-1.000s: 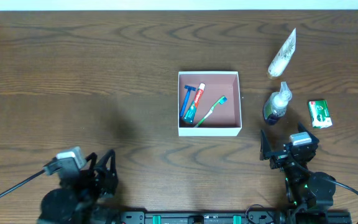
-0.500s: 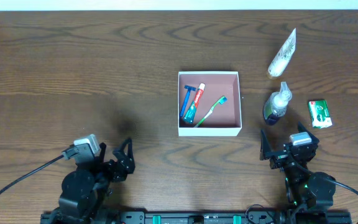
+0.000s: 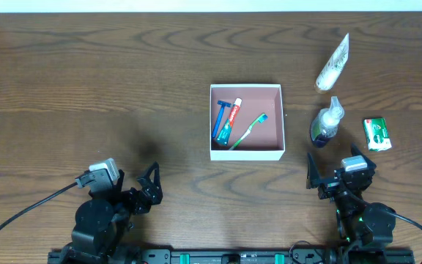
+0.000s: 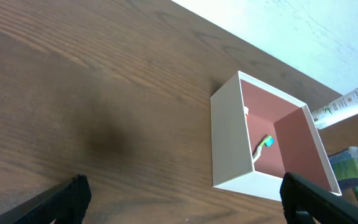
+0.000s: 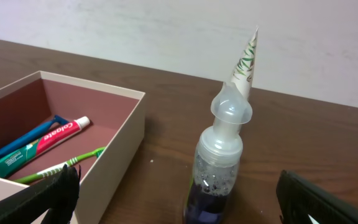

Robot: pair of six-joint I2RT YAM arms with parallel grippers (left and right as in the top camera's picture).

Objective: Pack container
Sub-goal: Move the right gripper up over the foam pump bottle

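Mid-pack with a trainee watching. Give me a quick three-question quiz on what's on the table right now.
1. How many items lie inside the container?
2. True or false: the bottle stands inside the container.
3. The left tool and right tool are: A) both open and empty; B) both shut; C) each holding a tube.
Key: 1) Three: blue razor, toothpaste, green toothbrush. 2) False; it stands outside, on the right tool's side. 3) A.
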